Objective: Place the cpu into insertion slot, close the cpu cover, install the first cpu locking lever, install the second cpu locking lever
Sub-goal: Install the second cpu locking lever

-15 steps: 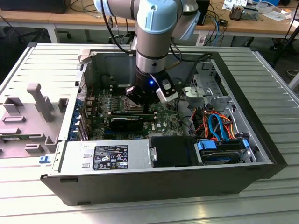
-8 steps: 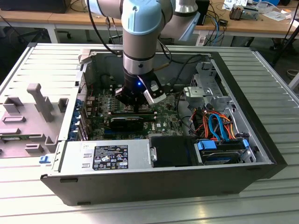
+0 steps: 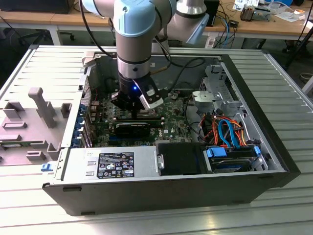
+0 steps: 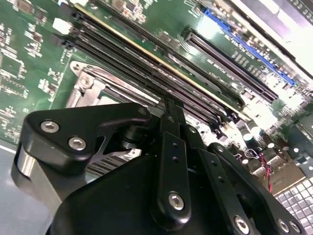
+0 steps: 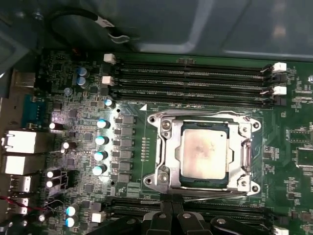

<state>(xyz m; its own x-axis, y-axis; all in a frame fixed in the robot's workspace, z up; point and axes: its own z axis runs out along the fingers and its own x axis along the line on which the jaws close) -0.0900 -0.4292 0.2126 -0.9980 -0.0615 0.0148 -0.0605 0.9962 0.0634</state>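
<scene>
1. The cpu [image 5: 204, 152] lies flat in the insertion slot [image 5: 168, 155], its dull silver top showing through the window of the cpu cover [image 5: 204, 119], which is folded down around it in the first wrist view.
2. The socket sits on the green motherboard [image 5: 132, 88] inside the open computer case [image 3: 264, 161], which rests on the slatted counter [image 3: 288, 88].
3. The tool [image 3: 135, 113] hangs low over the board in the exterior view, just beside the socket; in the first wrist view its black fingertips [image 5: 168, 218] sit at the socket edge that faces away from the upper bank of memory slots [image 5: 195, 81].
4. From there the cpu lies just ahead of the tool, toward those memory slots; a thin wire lever [image 5: 205, 197] runs along the near socket edge, crosswise to the tool's line of approach, right at the tips.
5. The tips look drawn together, with nothing visible clamped between them.
6. Whether the lever is hooked down, I cannot tell.
</scene>
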